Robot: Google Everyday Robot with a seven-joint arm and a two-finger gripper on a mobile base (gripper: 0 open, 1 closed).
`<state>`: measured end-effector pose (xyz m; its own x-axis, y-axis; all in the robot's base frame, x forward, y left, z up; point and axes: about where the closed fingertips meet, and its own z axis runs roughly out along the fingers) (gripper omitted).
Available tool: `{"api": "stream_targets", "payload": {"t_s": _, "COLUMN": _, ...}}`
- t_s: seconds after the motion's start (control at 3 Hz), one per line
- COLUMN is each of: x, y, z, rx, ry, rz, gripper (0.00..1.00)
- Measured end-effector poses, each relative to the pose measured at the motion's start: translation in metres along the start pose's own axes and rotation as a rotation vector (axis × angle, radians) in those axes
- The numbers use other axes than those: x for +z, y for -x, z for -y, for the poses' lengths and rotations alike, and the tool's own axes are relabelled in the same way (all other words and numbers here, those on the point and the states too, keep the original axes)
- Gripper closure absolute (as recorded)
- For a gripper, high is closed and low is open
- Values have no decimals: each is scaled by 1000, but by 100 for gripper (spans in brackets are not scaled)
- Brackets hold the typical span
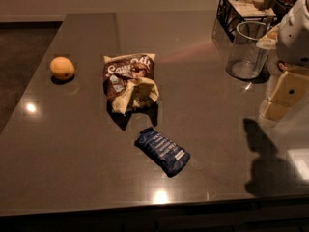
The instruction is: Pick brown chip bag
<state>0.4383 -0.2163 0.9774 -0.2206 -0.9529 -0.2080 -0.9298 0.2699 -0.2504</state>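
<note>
The brown chip bag [129,81] lies crumpled on the dark countertop [72,144], left of centre; it is dark brown and cream-yellow with white script lettering. My gripper [281,99] hangs at the right edge of the view, above the counter, far to the right of the bag and apart from it. It holds nothing that I can see. Its shadow falls on the counter below it.
A small dark blue packet [162,151] lies in front of the bag. An orange fruit [62,67] sits at the left. A clear glass jar [247,50] and a black wire basket [244,8] stand at the back right, near my arm.
</note>
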Motion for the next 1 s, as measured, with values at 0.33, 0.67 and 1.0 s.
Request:
{"api": "stream_targets", "payload": {"t_s": 0.33, "x": 0, "y": 0, "z": 0, "rx": 0, "ry": 0, "rz": 0, "gripper": 0}}
{"api": "stream_targets", "payload": {"t_s": 0.67, "x": 1, "y": 20, "z": 2, "rx": -45, "ry": 27, "rz": 43, "gripper": 0}}
{"api": "stream_targets", "payload": {"t_s": 1.0, "x": 7, "y": 58, "z": 1, "rx": -138, "ry": 63, "rz": 109, "gripper": 0}}
